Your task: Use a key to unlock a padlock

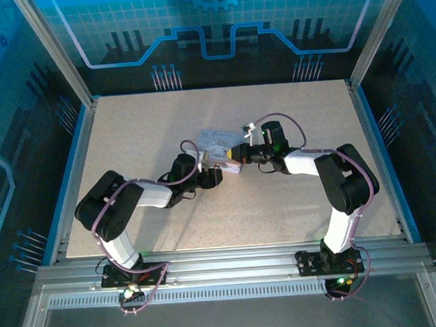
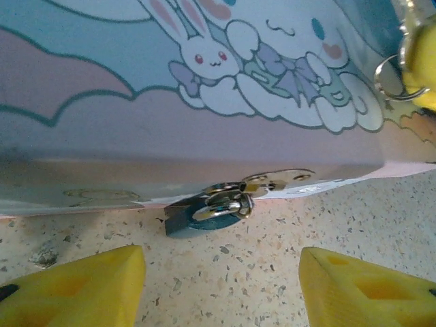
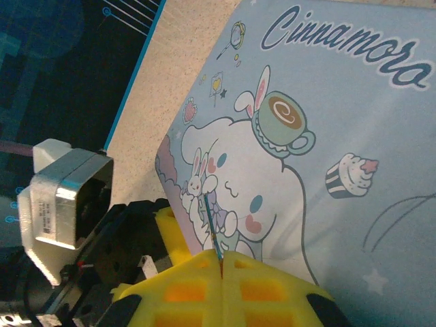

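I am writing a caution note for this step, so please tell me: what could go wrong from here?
1. The key, thin and pinched at one end by the shut right pincer, may twist or slip when pressed into the lock.
2. The padlock hangs from the metal hasp on the front of the tin, and the open left pincer is not holding it, so it may swing away.
3. Both pincers work close together and may collide.
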